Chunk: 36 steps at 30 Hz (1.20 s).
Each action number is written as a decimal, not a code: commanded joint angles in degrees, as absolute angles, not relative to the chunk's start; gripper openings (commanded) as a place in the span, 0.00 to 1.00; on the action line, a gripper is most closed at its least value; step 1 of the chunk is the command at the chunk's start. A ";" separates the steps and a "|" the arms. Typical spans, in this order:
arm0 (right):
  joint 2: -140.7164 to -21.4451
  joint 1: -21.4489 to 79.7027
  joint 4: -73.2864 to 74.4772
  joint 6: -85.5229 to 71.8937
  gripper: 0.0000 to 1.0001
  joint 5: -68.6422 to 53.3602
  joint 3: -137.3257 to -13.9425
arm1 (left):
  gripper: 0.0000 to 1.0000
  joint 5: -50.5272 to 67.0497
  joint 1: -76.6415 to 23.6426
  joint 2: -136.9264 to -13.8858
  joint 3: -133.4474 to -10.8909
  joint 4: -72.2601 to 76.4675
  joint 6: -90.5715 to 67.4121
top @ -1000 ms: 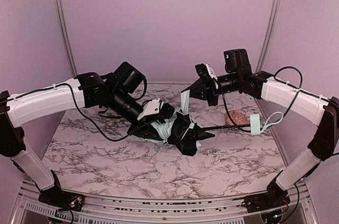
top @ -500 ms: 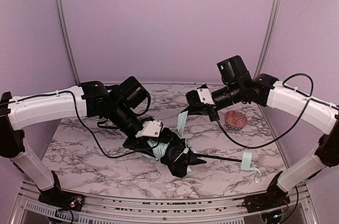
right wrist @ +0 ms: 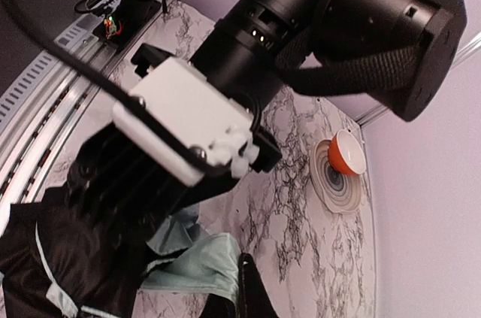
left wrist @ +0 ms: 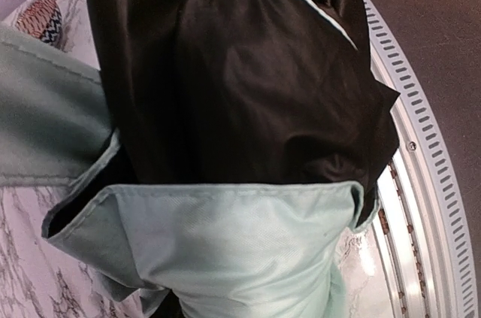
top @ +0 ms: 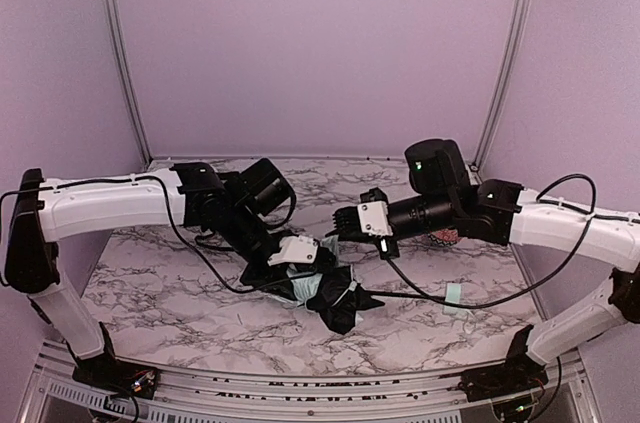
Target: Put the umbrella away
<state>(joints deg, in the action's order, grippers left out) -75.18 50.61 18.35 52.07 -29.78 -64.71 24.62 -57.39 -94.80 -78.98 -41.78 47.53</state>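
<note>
The umbrella (top: 330,295) is held as a crumpled bundle above the marble table, mint-green fabric outside and black inside. Its thin black shaft runs right to the pale green handle (top: 452,295). My left gripper (top: 308,268) is pressed into the top of the bundle and appears shut on the canopy. The fabric (left wrist: 225,235) fills the left wrist view and hides the fingers. My right gripper (top: 336,236) is just right of it, seemingly shut on a mint fold (right wrist: 199,261) beside its black fingertip (right wrist: 252,288). The left gripper (right wrist: 128,190) also shows in the right wrist view.
The pink patterned lump (top: 445,236) sits behind my right forearm, also seen in the left wrist view (left wrist: 37,19). A small orange bowl (right wrist: 347,152) on a striped disc stands near the back wall. The metal front rail (left wrist: 421,183) is close to the bundle.
Both arms have come down and forward. The umbrella bundle came lower but is still held in the air, and the handle dropped to the table toward the front.
</note>
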 commanded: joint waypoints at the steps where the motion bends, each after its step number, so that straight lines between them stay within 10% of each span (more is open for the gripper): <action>1: -74.30 54.29 -9.82 41.53 0.00 -25.28 -59.89 | 0.00 26.73 -56.65 -101.06 -75.66 -50.90 45.17; 17: -79.07 61.81 -27.34 31.05 0.00 -19.34 -43.00 | 0.00 50.24 -45.44 -114.72 -74.72 -43.58 35.51; 36: -92.03 66.63 -24.40 38.09 0.00 -27.19 -54.98 | 0.00 50.44 -43.99 -124.18 -81.28 -44.68 31.41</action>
<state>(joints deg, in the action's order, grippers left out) -93.36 63.11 -15.44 34.92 -15.70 -46.92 55.70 -45.36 -120.84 -78.94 -47.00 35.92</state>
